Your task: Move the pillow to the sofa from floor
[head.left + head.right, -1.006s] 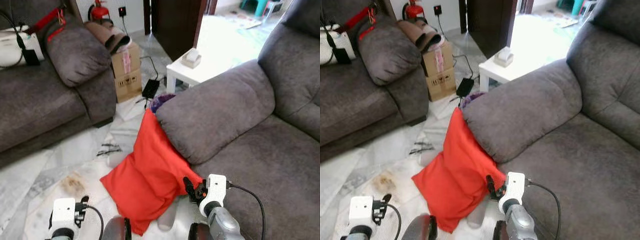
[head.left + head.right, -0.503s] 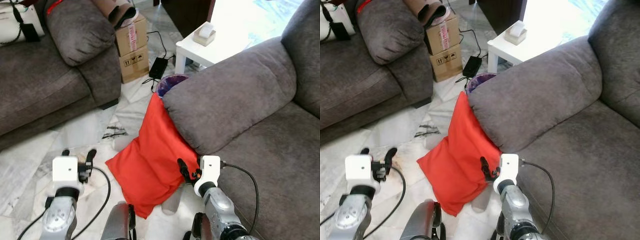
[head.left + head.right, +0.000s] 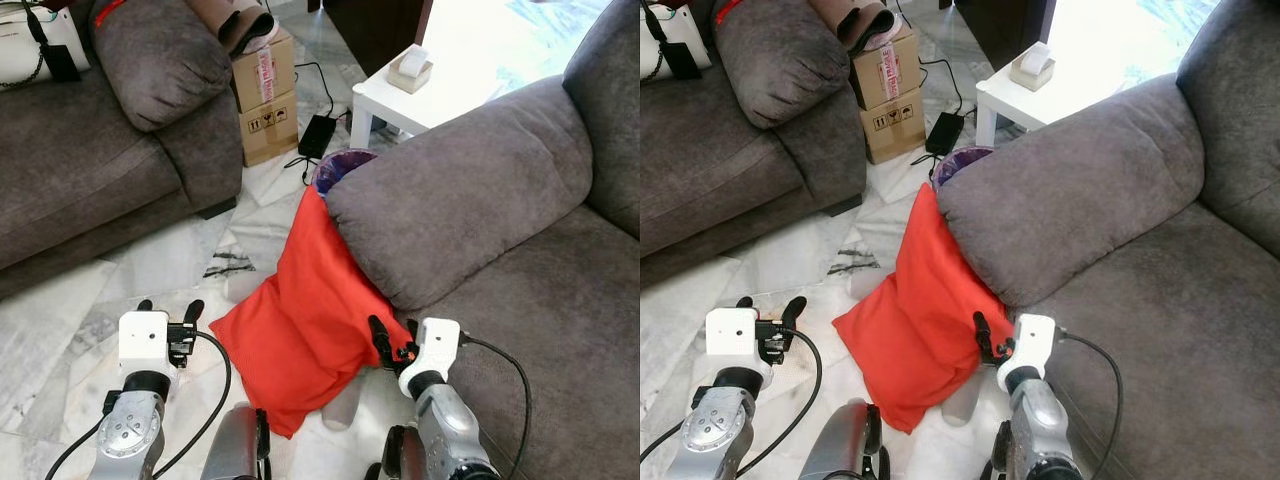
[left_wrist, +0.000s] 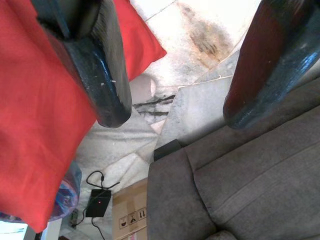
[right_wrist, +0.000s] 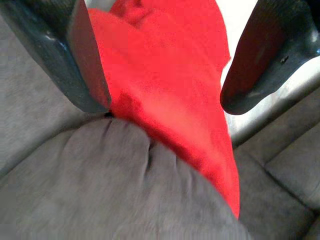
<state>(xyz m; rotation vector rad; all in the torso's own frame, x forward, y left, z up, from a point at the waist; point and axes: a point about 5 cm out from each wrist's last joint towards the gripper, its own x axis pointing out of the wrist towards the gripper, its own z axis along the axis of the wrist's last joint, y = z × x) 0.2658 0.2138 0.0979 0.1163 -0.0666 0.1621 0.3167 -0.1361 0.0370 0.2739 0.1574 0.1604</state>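
Red pillow (image 3: 300,330) on floor (image 3: 150,265), leaning against right sofa (image 3: 480,200). Right gripper (image 3: 385,345) spread at its near edge; left gripper (image 3: 168,312) spread, apart.

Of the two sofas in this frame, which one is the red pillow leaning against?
The sofa on the robot's right: the red pillow stands on the floor tucked against its armrest. The other sofa, across the floor, does not touch it.
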